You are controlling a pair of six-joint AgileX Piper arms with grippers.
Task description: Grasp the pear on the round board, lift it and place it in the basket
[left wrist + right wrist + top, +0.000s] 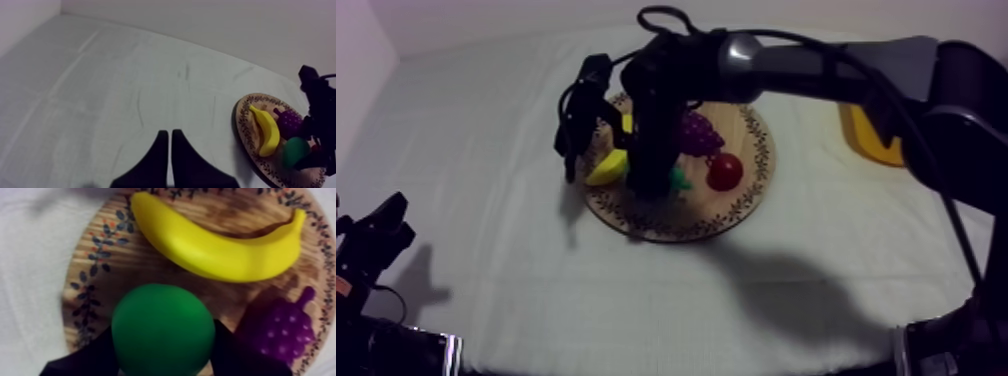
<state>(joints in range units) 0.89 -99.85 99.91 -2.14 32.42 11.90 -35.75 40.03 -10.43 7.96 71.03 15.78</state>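
A: Pear?

B: Sitting on the board, between banana and grapes. My right end effector is pinching the pear. The left end effector is pressed together. I'm planning a straight lift, then going right to the basket.

A: Counts?

B: I'm counting one of each, plus one red fruit.

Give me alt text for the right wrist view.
The right gripper's two black fingers are closed round a green toy pear on a round wooden board with a patterned rim. A yellow toy banana lies beyond the pear, a purple bunch of toy grapes beside it.
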